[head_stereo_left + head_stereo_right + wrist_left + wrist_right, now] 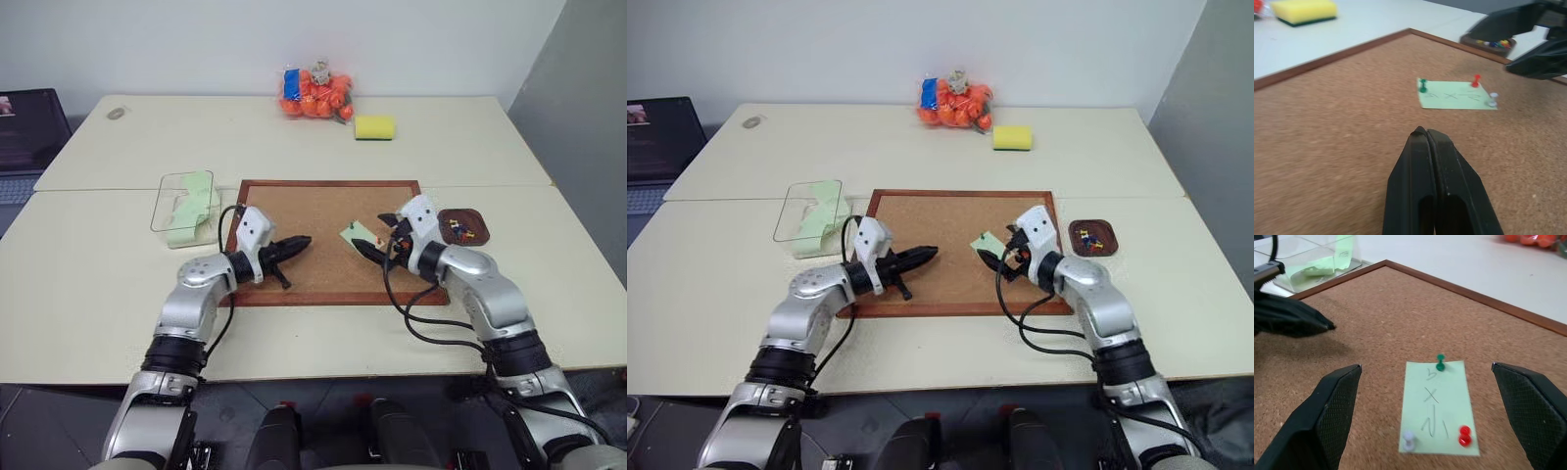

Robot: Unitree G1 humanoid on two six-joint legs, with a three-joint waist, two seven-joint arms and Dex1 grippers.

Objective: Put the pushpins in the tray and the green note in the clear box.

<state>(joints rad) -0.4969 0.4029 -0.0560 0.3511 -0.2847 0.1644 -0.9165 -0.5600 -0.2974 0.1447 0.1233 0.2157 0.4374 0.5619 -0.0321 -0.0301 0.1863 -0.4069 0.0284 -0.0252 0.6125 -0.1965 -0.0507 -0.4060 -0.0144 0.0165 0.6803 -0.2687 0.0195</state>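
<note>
The green note (1437, 406) lies flat on the corkboard (313, 211), and the right wrist view gives what the head views cannot: three pushpins stand in it, a green pushpin (1440, 363) at its far edge, a red pushpin (1465, 435) and a white pushpin (1409, 441) at the two near corners, with pencil marks between them. The right gripper (1427, 396) hangs just above the board with its fingers spread wide, one on each side of the note, touching neither paper nor pin. The left wrist view shows the same note from the opposite side, a little ahead of the left gripper (1425, 133), whose fingers are pressed together with nothing between them, their tips low over bare cork. From the head, the left gripper (302, 242) points across the board toward the right one, with open cork between the two. Just outside the right gripper, off the board's edge, sits the tray (463, 225) with several coloured pins already in it. Beyond the left gripper, off the opposite edge of the board, stands the clear box (185, 203), holding pale green paper. Well past both grippers, at the far side of the table (88, 264), are a yellow sponge (374, 126) and a bag of orange fruit (315, 95). A laptop (27, 132) sits off the far left corner.
</note>
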